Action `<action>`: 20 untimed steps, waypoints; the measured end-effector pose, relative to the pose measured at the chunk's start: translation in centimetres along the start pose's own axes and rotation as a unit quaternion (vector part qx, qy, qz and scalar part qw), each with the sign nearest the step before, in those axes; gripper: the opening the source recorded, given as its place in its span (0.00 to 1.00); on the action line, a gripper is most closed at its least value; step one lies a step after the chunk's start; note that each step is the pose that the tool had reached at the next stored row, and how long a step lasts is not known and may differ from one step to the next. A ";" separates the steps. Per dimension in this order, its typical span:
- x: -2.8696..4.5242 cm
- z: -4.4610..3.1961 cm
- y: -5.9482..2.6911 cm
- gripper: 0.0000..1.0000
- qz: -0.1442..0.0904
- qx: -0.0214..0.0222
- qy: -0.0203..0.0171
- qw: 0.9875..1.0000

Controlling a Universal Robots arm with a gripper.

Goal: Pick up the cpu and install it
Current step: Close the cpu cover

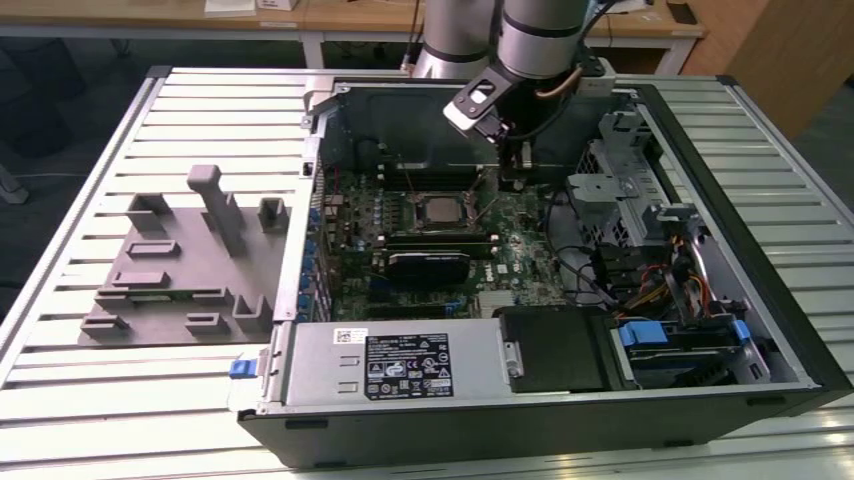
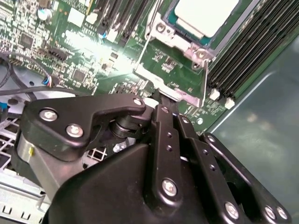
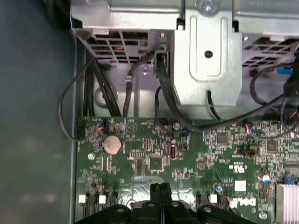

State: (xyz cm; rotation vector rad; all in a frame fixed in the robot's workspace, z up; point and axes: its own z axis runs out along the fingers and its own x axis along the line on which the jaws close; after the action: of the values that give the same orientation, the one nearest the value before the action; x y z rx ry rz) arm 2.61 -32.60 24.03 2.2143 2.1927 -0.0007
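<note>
The cpu [image 1: 438, 209] is a small silvery square with a pale rim. It lies flat inside the dark socket frame on the green motherboard [image 1: 527, 250], in the open computer case [image 1: 534, 420]. The second wrist view shows the cpu [image 2: 205, 14] seated under the frame's metal edge. My gripper [image 1: 518, 178] hangs just above the board, a little to the exterior view's right of the socket and apart from the chip. Its black fingers [image 3: 157, 190] are pressed together with nothing between them. In the second wrist view the gripper [image 2: 156, 99] ends close to the socket frame's corner.
A grey moulded fixture block [image 1: 174, 270] sits on the slatted table at the exterior view's left. In the case are the power supply [image 1: 400, 365], a metal drive cage [image 1: 621, 190] with black cables [image 3: 93, 93], and memory slots [image 2: 247, 51] beside the socket.
</note>
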 end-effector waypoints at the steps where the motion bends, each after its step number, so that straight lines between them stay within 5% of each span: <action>1: 0.00 0.00 -0.17 0.11 0.000 0.000 0.000 1.000; 20: -0.02 -0.05 -2.68 0.11 0.001 0.000 0.000 1.000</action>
State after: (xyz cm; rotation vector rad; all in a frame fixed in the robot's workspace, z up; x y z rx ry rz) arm -0.07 -32.59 24.03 2.2155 2.1915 -0.0006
